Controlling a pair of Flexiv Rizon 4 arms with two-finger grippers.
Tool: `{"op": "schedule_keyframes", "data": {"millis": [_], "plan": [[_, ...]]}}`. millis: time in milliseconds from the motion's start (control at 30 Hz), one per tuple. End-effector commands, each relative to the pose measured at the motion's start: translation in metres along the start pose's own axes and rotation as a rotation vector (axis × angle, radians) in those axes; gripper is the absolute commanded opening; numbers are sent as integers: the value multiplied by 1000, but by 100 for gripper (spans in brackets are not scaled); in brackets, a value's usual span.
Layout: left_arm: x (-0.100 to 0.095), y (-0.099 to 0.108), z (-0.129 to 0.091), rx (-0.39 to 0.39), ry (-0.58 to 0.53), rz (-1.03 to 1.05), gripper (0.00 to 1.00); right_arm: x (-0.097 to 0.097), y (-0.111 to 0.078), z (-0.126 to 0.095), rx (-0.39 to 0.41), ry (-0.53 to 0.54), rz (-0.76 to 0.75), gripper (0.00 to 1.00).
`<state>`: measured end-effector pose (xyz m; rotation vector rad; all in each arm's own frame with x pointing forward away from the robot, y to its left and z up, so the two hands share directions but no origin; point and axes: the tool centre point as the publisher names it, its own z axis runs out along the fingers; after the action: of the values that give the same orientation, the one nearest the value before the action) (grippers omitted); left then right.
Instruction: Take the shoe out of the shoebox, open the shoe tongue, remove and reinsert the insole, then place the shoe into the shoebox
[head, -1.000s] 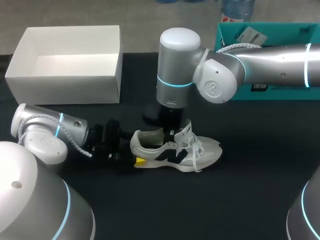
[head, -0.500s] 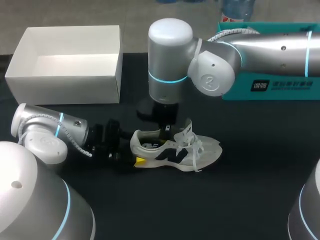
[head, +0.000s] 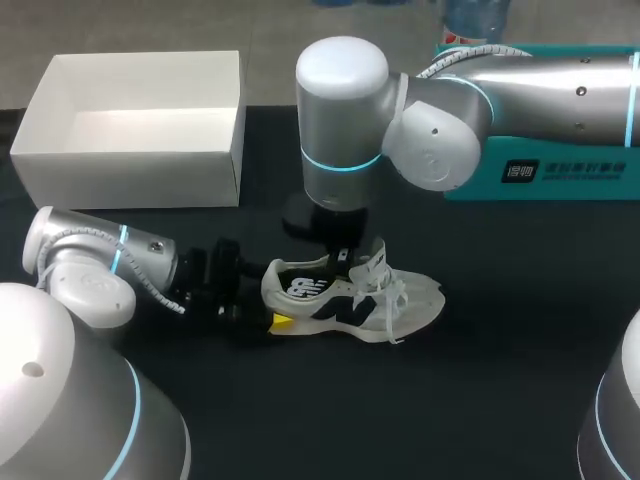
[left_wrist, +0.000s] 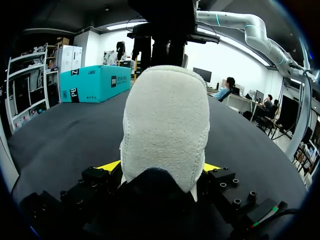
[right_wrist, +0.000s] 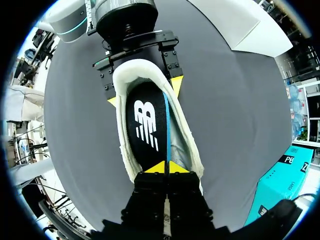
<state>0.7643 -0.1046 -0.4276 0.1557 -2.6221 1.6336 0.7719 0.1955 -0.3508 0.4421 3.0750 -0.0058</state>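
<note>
Black table (head: 500, 380), shoe (head: 350, 300) crosswise — pointing right

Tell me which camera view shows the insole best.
The right wrist view: it looks straight into the shoe onto the insole. The head view shows part of it at a slant; the left wrist view only the heel from outside.

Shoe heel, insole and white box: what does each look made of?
The shoe, at the heel: off-white suede-like fabric, matte; fuzzy nap shows. The insole: probably foam under smooth black cloth; thin, with a blue edge layer and white print. The box: white cardboard, apparently, matte; thin flat walls with crisp corners.
</note>
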Motion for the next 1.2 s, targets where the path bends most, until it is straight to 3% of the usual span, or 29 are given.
{"op": "schedule_keyframes", "data": {"millis": [33,300,567,867,1200], "plan": [[-1,3,2,-1,-1,-1,0,0,-10,-8,-29,-17,-8,0],[-1,3,2,-1,-1,-1,0,-11,8,-13,-95,-60,-50,0],[-1,3,2,-1,-1,-1,0,-5,-8,-26,-69,-85,-16,0],[-1,3,2,-1,-1,-1,0,-6,-2,-20,-86,-81,-21,0],[-1,3,2,-1,-1,-1,0,-3,-10,-27,-101,-114,3,0]]}}
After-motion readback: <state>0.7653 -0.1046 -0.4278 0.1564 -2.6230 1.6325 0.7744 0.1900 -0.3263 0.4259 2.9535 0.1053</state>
